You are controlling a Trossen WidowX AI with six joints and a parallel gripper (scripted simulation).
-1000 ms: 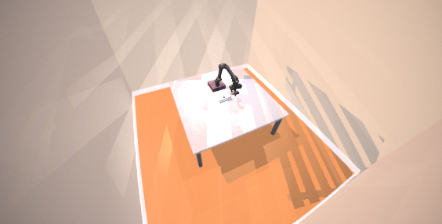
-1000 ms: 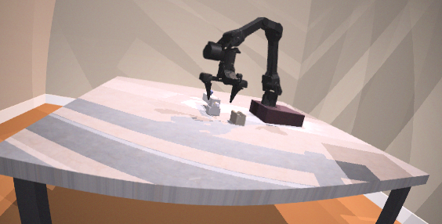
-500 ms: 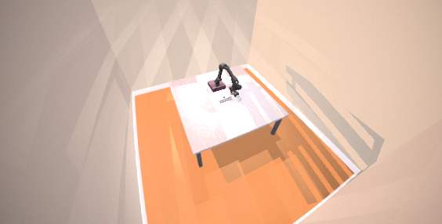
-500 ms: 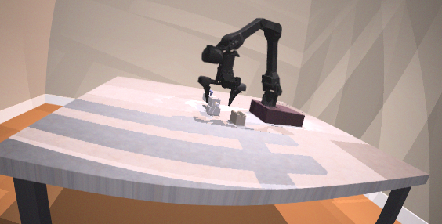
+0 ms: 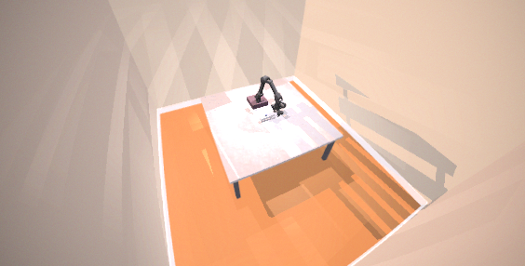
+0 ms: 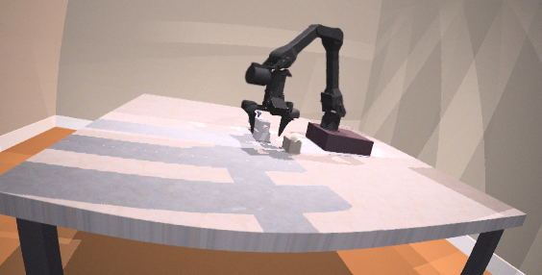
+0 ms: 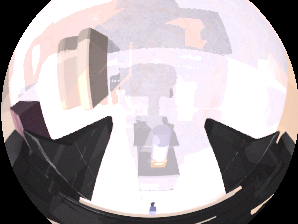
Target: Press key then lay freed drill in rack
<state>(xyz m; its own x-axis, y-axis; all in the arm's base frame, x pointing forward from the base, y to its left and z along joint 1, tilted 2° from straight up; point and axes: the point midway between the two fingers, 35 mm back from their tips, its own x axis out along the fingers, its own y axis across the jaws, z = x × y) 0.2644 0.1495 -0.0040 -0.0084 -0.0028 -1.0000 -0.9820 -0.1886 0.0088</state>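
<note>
The drill, seemingly the pale upright cylinder point(image 7: 160, 140) with an orange patch at its foot, stands in the light grey block point(image 5: 268, 119) point(image 6: 261, 133) point(image 7: 157, 181) on the table point(image 5: 261, 156) point(image 6: 192, 186) point(image 7: 252, 92). The gripper point(image 5: 279, 113) point(image 6: 266, 134) point(image 7: 158, 120) is released, its 2 black fingers spread wide with nothing between them gripped. It points down at the block, and in the wrist view the cylinder shows in the gap between the 2 fingers; whether either finger touches the block, I cannot tell. A small blue piece, probably the key point(image 5: 265, 115) point(image 6: 258, 113) point(image 7: 152, 207), shows at the block's top in the exterior view; how far down it sits is too small to tell. Near the block, apart from it, is 1 beige stepped piece point(image 6: 292, 143) point(image 7: 92, 70), possibly the rack. The black arm point(image 5: 271, 86) point(image 6: 332, 65) rises from a maroon base point(image 5: 253, 102) point(image 6: 348, 143) point(image 7: 31, 117), bent over towards the block.
</note>
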